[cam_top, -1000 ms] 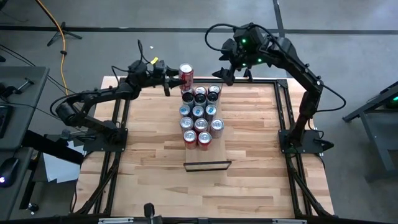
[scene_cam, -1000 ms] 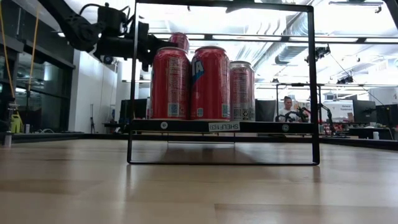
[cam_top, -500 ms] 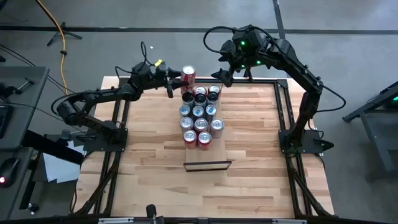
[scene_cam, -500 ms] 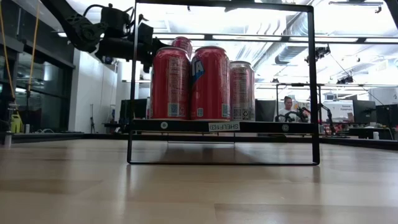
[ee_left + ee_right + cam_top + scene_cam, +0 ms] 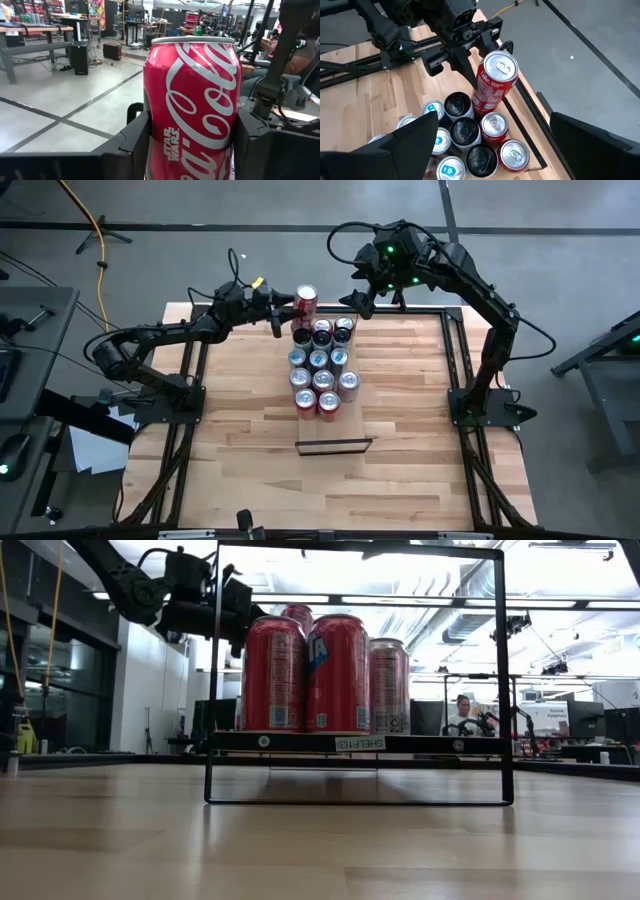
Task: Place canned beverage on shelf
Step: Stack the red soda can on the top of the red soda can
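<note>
A red Coca-Cola can (image 5: 305, 298) hangs at the far end of the shelf (image 5: 333, 428), with my left gripper (image 5: 296, 308) shut on it. The can fills the left wrist view (image 5: 192, 90). In the low view only its top (image 5: 296, 610) shows, behind the front cans. The shelf is a pale board with a black end rail (image 5: 360, 743). Several cans (image 5: 320, 365) stand on it in rows. My right gripper (image 5: 358, 298) hovers open above the far right of those rows, touching nothing. My left gripper pinches the can's round side wall (image 5: 150, 132) between its two fingers (image 5: 131, 145), on the lower half, one finger on each side. The fingers come level from the table's left. The can stands upright, its top higher than the standing cans; its base is hidden.
Red, silver-blue and black cans (image 5: 465, 131) stand tightly packed just below the held one. Black frame rails (image 5: 455, 350) run along the table's sides. Bare butcher-block tabletop (image 5: 330, 490) lies in front of the shelf. A person (image 5: 462, 712) sits far behind the table.
My left gripper has shifted a little toward the table's right edge, closer over the far end of the can rows. It has sunk slightly, and the red can has stayed upright in its hold.
</note>
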You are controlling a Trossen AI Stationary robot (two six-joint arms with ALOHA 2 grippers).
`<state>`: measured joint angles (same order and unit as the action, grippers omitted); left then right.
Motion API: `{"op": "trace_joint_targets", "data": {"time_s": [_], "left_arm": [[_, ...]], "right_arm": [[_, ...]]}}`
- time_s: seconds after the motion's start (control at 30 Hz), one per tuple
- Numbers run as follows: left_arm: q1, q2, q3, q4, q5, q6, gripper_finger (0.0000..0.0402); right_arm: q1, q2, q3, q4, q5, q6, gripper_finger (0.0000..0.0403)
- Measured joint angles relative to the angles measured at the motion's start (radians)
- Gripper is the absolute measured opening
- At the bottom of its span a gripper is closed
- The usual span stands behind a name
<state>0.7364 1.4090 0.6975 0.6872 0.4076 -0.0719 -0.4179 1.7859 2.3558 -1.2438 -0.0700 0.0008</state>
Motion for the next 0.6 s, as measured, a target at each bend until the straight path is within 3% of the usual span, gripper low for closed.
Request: {"op": "trace_joint_targets", "data": {"time_s": [0.3, 0.6], "left_arm": [[-0.001, 0.000, 0.000, -0.005, 0.001, 0.006, 0.0173], [0.000, 0.000, 0.001, -0.028, 0.029, 0.017, 0.0158]], "right_arm": [[0.000, 0.000, 0.000, 0.000, 0.000, -0.004, 0.0369], [0.000, 0.012, 0.000, 0.046, 0.000, 0.057, 0.0369]]}}
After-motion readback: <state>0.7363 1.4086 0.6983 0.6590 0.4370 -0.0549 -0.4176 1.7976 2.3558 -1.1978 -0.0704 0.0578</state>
